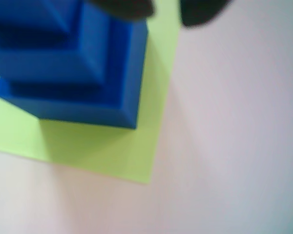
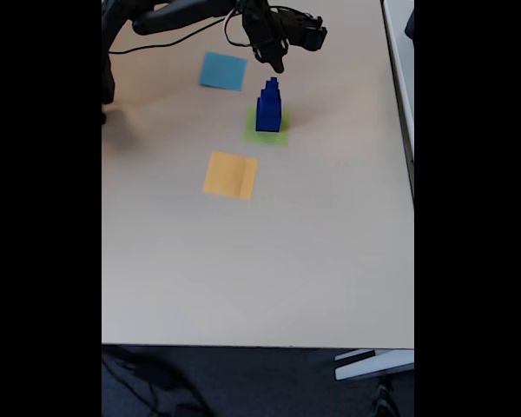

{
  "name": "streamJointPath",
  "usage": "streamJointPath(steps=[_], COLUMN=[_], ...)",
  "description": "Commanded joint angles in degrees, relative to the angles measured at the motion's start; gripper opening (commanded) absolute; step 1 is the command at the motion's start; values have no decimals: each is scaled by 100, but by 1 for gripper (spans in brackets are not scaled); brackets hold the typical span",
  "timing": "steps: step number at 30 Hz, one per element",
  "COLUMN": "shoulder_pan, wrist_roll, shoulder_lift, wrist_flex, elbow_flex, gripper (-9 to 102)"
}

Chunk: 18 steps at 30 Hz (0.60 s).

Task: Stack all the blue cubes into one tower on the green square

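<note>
Fixed view: we saw our gripper (image 2: 276, 62) hanging just above the blue cubes (image 2: 269, 106), stacked on the green square (image 2: 267, 135) in the upper middle; whether its jaws held apart we couldn't tell.

Arm (image 2: 182, 13) is all black from where I'm standing: chunky jointed segments with blocky motor housings near the wrist, and a thin dark cable (image 2: 152, 42) looping off it. Gripper (image 2: 276, 62) is black too, narrowing to pointed fingers. In the wrist view the fingertips (image 1: 200, 13) are just blurry, rounded dark blobs.
</note>
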Motion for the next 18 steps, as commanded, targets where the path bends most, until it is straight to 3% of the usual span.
streamJointPath(steps=[1, 18], shoulder_pan=[70, 79], wrist_roll=[-53, -9], shoulder_lift=[97, 18], wrist_flex=[44, 44], elbow_flex=[-343, -378], gripper=[0, 0])
